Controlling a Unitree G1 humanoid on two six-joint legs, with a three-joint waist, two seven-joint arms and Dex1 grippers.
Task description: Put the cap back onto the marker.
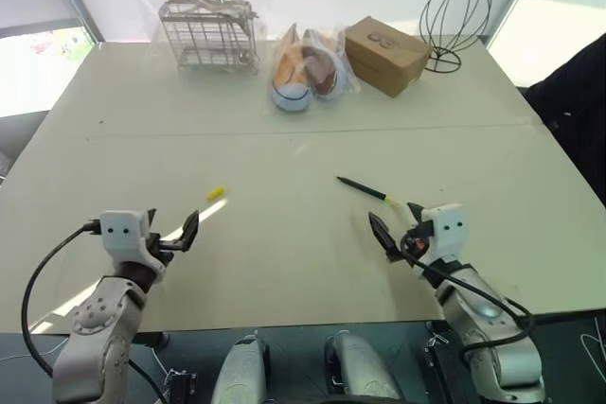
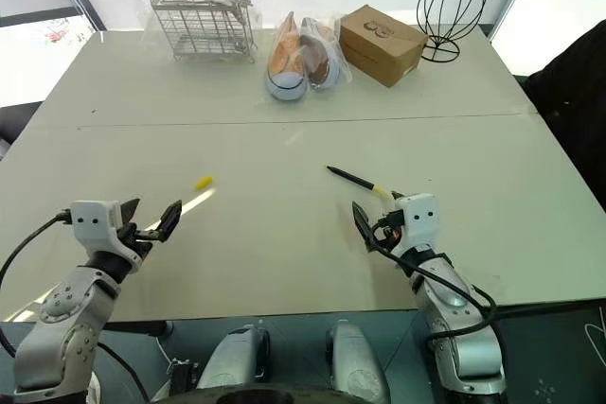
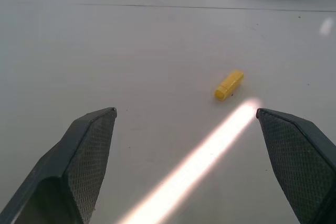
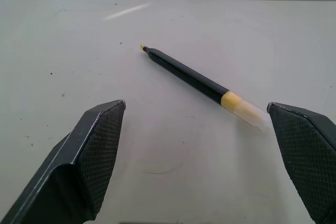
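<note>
Both end effectors hang low over the near edge of the pale table (image 1: pixel 284 262), the left end effector (image 1: pixel 170 232) and the right end effector (image 1: pixel 398 226) each with black fingers spread wide, holding nothing. Ahead of the left one lies the tiny yellow plastic cap (image 1: pixel 216 194); ahead of the right, the thin black marker (image 1: pixel 365 189), its long axis slanting from far-left to near-right.

Left wrist view: the cap lies flat on bare table beyond the open fingers, tilted diagonally beside a bright light streak.

Right wrist view: the marker's pointed tip faces away, its yellow band and pale end nearest the right finger.
</note>
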